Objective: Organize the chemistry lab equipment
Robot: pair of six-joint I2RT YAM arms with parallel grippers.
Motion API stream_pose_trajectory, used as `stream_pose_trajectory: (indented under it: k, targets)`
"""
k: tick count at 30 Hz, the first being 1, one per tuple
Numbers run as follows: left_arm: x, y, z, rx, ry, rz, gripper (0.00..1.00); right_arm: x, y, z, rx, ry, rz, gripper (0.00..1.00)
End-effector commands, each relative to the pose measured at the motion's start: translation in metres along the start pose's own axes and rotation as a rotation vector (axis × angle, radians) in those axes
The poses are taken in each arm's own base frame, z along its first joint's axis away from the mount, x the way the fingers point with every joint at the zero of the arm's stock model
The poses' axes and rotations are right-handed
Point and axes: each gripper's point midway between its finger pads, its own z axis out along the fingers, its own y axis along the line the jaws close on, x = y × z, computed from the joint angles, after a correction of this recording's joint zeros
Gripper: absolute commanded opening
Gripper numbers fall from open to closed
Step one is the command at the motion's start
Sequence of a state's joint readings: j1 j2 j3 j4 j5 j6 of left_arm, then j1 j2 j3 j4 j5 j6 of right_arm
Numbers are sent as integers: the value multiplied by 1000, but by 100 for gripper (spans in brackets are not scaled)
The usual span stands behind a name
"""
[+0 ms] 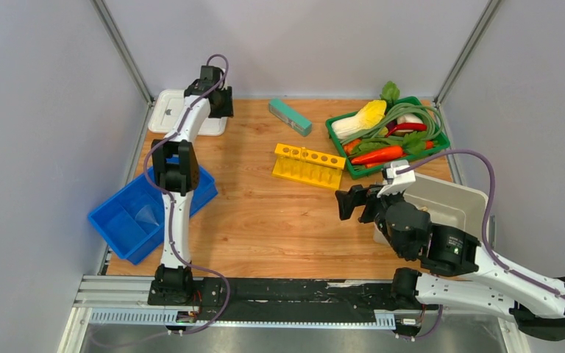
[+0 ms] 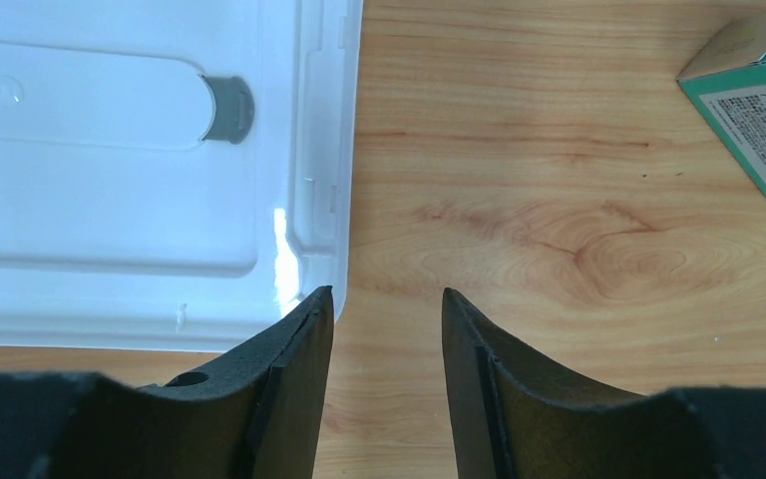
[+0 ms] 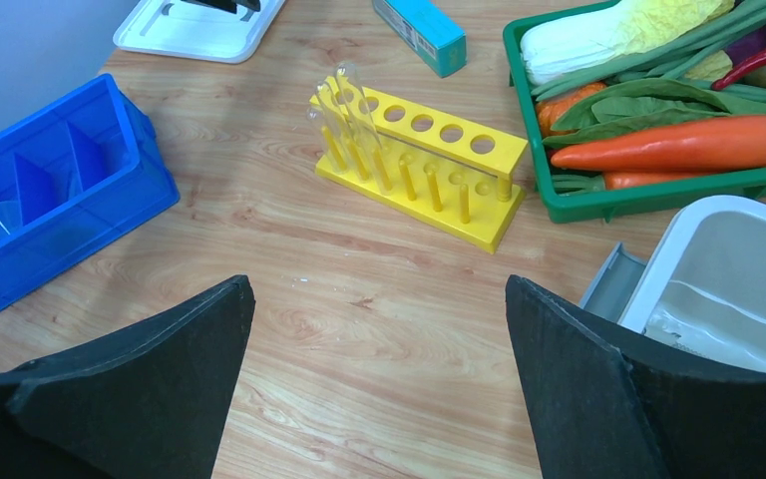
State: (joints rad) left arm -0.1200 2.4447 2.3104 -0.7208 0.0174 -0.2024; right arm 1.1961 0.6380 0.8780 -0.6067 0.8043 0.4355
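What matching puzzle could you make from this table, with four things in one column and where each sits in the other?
Things:
1. yellow rack
2. blue bin
3. green basket
4. white lid

Places, seen from above:
A. far right corner
B. far left corner
C. middle of the table
D. left edge, nearer the arms

Pairs: 1-C, 2-D, 3-A, 4-B

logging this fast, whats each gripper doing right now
left gripper: partly open, nothing between the jaws
right gripper: wide open, holding nothing
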Motion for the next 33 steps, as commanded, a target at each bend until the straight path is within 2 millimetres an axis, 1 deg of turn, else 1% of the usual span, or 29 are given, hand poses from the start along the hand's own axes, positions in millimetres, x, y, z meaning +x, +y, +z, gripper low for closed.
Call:
stream_pose_trajectory:
  k: [1,4,10,16,20,24,27,29,33]
  targets:
    - [5,8,5,-26,23,-56,52,-23,-4,-5,10,-71,40,100]
    - [14,14,12,-25,41,-97,52,-26,-8,-7,18,-82,44,100]
    - [33,18,27,-29,95,-122,52,-31,-12,-9,30,-106,35,100]
    - [34,20,29,-34,106,-135,50,-30,-15,-10,34,-107,27,100]
    - [35,24,27,-53,115,-148,48,-34,-19,-14,29,-122,52,100]
    - [41,18,29,-31,135,-176,45,-36,-22,-18,27,-132,61,100]
    - [48,13,33,-5,166,-198,39,-37,-23,-19,26,-137,60,100]
    - [50,10,32,1,173,-192,29,-37,-24,-20,24,-135,59,100]
    - [47,8,25,-8,160,-158,17,-38,-26,-23,19,-136,77,100]
